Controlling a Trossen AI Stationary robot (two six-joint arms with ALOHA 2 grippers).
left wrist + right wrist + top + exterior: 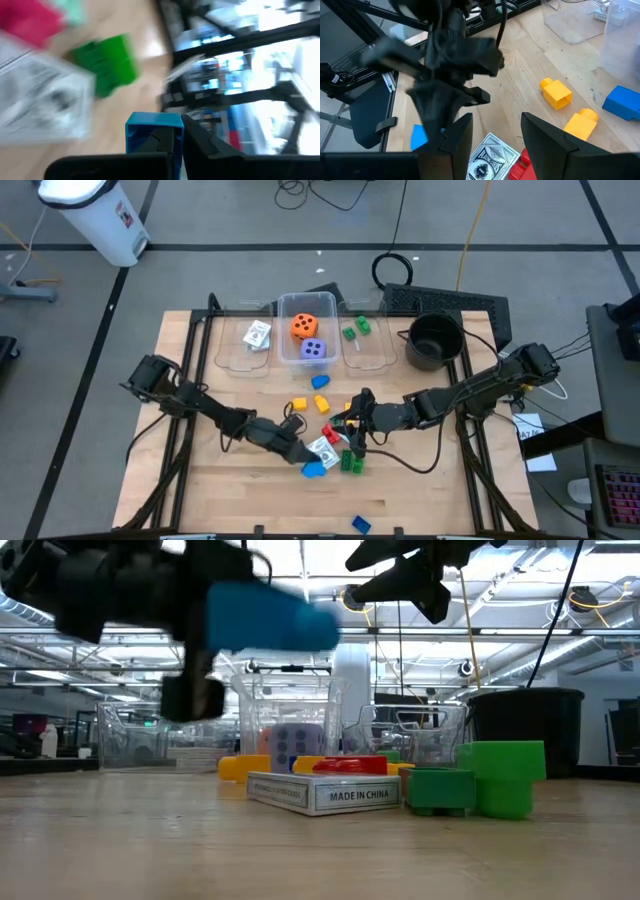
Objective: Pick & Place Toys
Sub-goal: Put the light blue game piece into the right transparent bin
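Note:
My left gripper [303, 460] is shut on a blue brick [314, 469], held above the table near its middle; the low view shows the brick [270, 622] in the air. Beside it lie a white card pack [325, 448], a red brick [335, 434] and green bricks [350, 462]. My right gripper [353, 423] hangs open and empty above the red brick and the card pack [487, 157]. Two yellow bricks [298, 405] and a blue brick [320, 381] lie farther back. Orange [305, 327] and purple [313, 350] dice sit in the middle bin. My left gripper pinches the blue brick [151, 131] between its two fingers [200, 145]. One end of the brick sticks out past the fingertips [305, 625]. The brick is lifted clear of the table, about level.
Three clear bins stand at the far side: the left [240, 355] holds cards, the right [375, 355] holds green bricks. A black pot [435, 340] stands at the far right. Another blue brick [360, 524] lies near the front edge.

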